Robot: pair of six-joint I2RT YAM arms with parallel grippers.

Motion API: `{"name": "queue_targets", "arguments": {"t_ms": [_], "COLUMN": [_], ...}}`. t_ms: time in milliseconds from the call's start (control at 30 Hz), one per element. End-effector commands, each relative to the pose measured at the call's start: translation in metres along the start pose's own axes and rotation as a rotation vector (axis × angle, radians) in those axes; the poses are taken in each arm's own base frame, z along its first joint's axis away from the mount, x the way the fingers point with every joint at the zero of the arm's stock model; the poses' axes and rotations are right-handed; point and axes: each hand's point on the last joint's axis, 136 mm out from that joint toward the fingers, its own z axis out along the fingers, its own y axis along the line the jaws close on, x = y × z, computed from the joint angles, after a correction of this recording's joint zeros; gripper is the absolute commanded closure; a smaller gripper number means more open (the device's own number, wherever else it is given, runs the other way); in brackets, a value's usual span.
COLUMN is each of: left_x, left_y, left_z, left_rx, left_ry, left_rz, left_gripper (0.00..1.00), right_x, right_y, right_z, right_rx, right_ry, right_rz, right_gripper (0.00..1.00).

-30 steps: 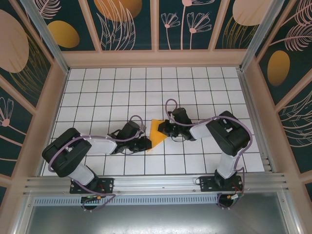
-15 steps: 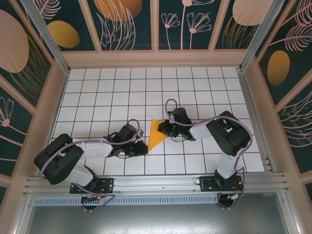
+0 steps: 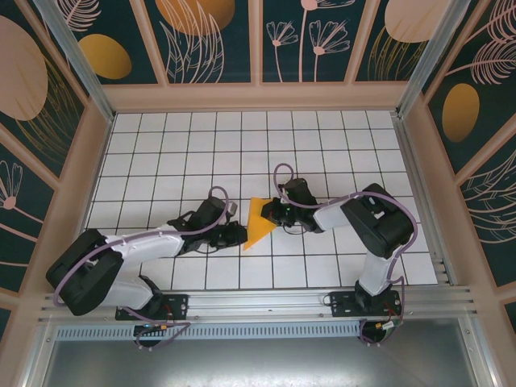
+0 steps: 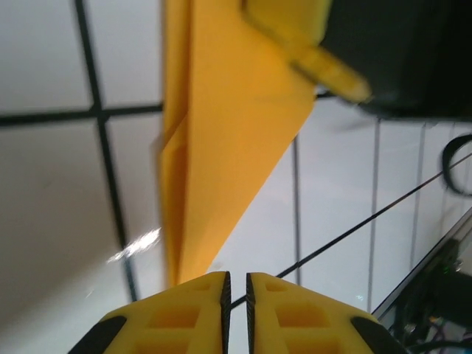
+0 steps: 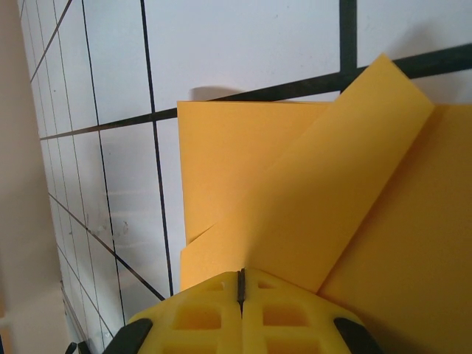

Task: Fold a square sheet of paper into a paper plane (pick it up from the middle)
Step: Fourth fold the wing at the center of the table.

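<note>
**A:** Since the listing runs from the left, what is item one?

**B:** Item one: left end effector (image 3: pixel 235 235), low over the white tiled desk (image 3: pixel 161 145), just left of the paper. Its yellow fingers (image 4: pixel 184 313) are drawn almost together. A thin slit stays between them, with nothing in it. In its wrist view the paper's near point lies just beyond the left fingertip; touching or not, cannot tell.

**A:** Item two?

**B:** Sheet of paper (image 3: pixel 258 222), orange-yellow, folded to a narrow triangle. It lies near the desk's middle, between the two end effectors. The broad end faces away from the arm bases and the point faces toward them. Overlapping layers and one diagonal flap show in the right wrist view.

**A:** Item three?

**B:** Right end effector (image 3: pixel 274 215), at the sheet's right edge, clenched tight, with only a hairline between the fingertips. The tips sit on the orange layers; whether any layer is pinched, cannot tell. In the left wrist view one of its yellow fingers lies on the sheet's far corner.
</note>
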Motion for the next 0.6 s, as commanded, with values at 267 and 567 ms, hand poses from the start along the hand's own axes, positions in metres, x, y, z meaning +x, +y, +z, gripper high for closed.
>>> {"name": "queue_targets", "arguments": {"t_ms": [267, 567], "left_x": [-0.011, 0.020], "left_y": [0.014, 0.069], "left_z": [0.042, 0.034], "left_rx": [-0.039, -0.205], "left_ry": [0.012, 0.055], "left_rz": [-0.027, -0.046], "left_gripper": [0.81, 0.91], "right_x": [0.010, -0.017], "right_y": [-0.041, 0.009], "right_z": [0.000, -0.013], "right_rx": [0.167, 0.104], "right_ry": [0.007, -0.041], "right_rz": [0.060, -0.045], "right_gripper": [0.95, 0.94]}}
